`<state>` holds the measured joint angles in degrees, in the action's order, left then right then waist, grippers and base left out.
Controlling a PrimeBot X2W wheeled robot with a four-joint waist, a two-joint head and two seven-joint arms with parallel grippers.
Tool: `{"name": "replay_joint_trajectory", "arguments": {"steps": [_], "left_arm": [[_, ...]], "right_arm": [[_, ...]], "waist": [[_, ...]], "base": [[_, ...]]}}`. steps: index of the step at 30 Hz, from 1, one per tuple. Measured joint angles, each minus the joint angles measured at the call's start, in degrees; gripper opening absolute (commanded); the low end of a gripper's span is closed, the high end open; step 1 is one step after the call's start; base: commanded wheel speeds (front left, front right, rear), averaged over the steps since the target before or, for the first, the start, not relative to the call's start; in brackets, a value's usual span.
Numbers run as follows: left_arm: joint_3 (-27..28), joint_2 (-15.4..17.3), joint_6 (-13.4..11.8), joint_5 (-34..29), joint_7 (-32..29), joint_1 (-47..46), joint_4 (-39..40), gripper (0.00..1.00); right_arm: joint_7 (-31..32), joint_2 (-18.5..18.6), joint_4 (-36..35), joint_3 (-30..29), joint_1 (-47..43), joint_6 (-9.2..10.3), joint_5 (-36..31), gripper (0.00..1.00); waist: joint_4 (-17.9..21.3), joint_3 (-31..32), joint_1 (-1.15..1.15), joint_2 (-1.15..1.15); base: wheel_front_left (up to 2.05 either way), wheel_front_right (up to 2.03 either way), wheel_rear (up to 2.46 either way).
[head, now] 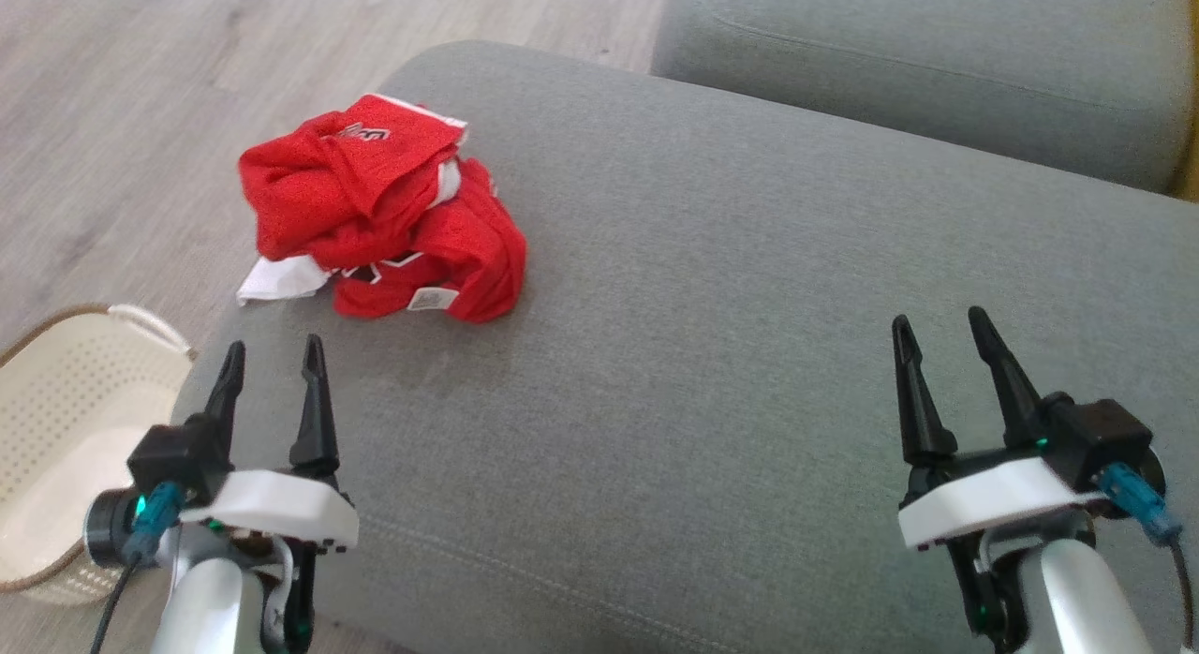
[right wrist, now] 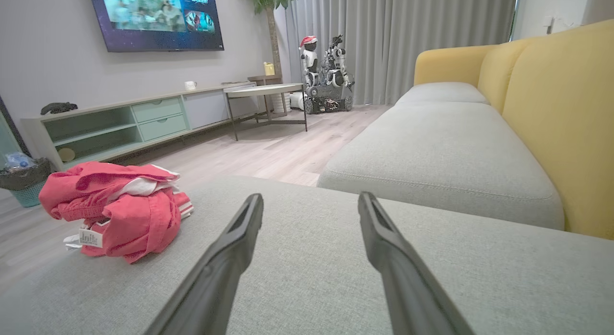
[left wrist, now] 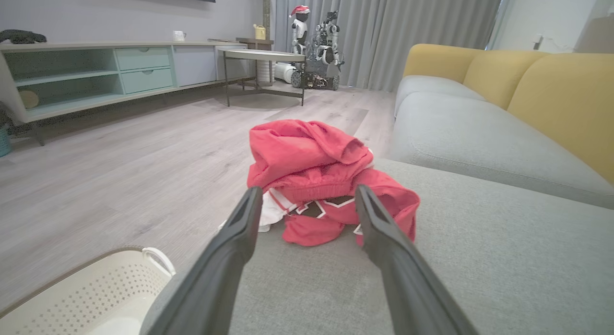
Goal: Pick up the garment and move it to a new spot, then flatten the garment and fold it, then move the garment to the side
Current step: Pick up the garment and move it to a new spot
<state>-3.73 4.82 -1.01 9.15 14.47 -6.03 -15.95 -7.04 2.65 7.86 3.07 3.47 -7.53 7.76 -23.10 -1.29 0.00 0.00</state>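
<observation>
Red garment (head: 375, 209) crumpled on grey cushion (head: 749, 354), cream basket (head: 84, 373) on floor (head: 140, 92) beside

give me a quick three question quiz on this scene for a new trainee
1. Multiple choice: on the grey seat cushion, the garment is: A) folded flat, B) crumpled in a heap, C) spread out smooth.
2. True or false: the left gripper and the right gripper are both open and hold nothing.
3. Short answer: which gripper is nearer the garment?

Key: 1 B; 2 true; 3 the left gripper.
</observation>
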Motion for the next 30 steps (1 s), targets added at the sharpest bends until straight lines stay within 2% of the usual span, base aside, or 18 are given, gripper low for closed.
{"name": "replay_joint_trajectory", "arguments": {"steps": [9,24,30], "left_arm": [[0.81,-0.11,0.34,-0.02,-0.01,0.08,0.25,1.00],[1.68,-1.09,0.85,-1.01,0.00,-0.26,0.59,1.00],[2.65,-1.29,1.59,-0.96,0.00,-6.65,0.81,1.00]], "right_arm": [[0.49,0.00,-0.94,0.05,-0.92,0.00,0.32,1.00],[1.10,0.00,-1.98,0.01,-0.83,0.00,0.32,1.00],[3.07,0.00,-4.15,-0.18,-0.08,0.00,-0.86,1.00]], "waist": [[-1.94,-0.26,0.00,0.00],[-1.50,-2.10,0.00,0.00],[-0.62,-5.62,0.00,0.00]], "base": [[0.00,0.00,0.00],[0.00,0.00,0.00],[0.00,0.00,0.00]]}}
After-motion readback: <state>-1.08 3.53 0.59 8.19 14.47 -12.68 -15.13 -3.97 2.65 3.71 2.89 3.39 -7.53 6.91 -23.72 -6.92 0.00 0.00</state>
